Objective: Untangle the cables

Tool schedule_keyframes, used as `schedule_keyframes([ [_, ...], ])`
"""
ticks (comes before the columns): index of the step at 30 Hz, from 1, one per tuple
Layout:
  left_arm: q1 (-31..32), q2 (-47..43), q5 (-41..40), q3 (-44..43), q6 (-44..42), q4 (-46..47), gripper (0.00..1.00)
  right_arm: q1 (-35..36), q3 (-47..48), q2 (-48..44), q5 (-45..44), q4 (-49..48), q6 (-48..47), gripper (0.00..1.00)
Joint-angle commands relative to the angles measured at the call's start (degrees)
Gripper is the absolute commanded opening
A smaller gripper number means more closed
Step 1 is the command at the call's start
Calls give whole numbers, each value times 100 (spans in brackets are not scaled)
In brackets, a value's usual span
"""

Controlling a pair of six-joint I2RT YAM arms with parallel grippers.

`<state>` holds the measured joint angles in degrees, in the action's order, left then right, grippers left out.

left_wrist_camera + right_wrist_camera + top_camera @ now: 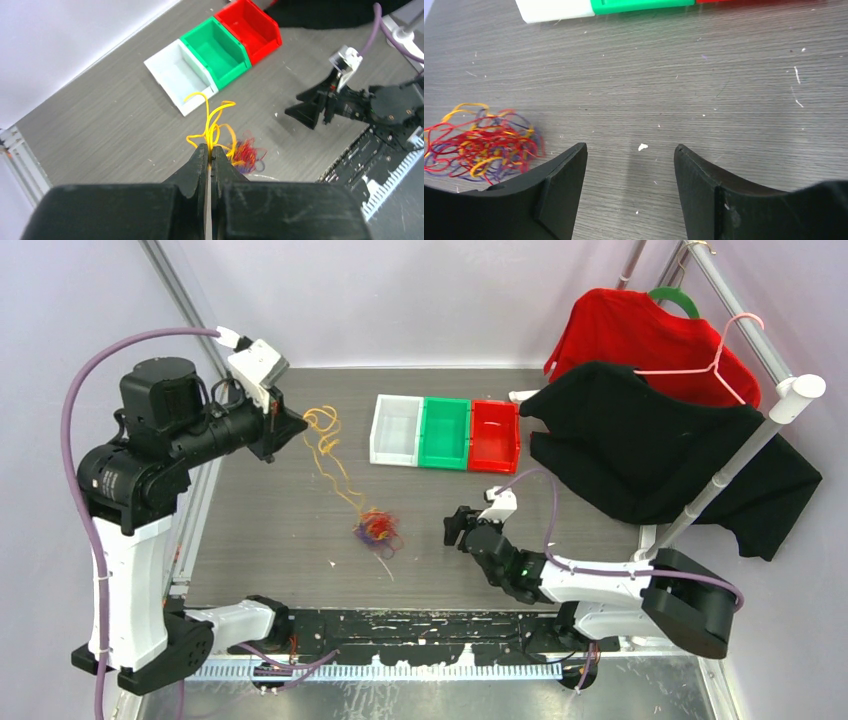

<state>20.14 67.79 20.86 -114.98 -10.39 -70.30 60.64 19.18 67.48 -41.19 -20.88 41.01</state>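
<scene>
My left gripper [297,428] is raised over the table's left side and shut on a yellow cable [322,426]. In the left wrist view the yellow cable [212,119] loops out from between the closed tips of the left gripper [210,148]. This strand runs down to a tangled clump of red, purple and yellow cables [377,528] lying mid-table. My right gripper [456,526] sits low, just right of the clump, open with nothing between its fingers. From the right wrist, the clump [479,145] lies left of the right gripper [630,148].
A white bin [396,430], a green bin [445,433] and a red bin [494,435] stand in a row behind the clump. A black garment [640,455] and a red one [640,335] hang from a rack at the right.
</scene>
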Motion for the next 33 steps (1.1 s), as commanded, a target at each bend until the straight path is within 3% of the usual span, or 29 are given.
schedule_keyframes([
  [1, 12, 96, -507, -583, 410, 416, 0, -9, -96, -480, -383, 29, 171, 69],
  [9, 7, 64, -577, -740, 525, 611, 0, -10, -121, -1082, -547, 581, 173, 72],
  [13, 12, 96, 117, -421, 657, 392, 1, -16, 41, -1356, -446, 742, -14, 76],
  [19, 7, -105, 1097, 463, 919, 720, 2, -13, 863, -1613, 461, 791, -931, 86],
  [25, 8, -10, 1581, 882, 1018, 821, 1, -16, 1783, -1128, 1789, 376, -1428, 90],
  [33, 15, 216, 1981, 336, 1197, 732, 1, -9, 2965, -12, 2654, -46, -1616, 91],
])
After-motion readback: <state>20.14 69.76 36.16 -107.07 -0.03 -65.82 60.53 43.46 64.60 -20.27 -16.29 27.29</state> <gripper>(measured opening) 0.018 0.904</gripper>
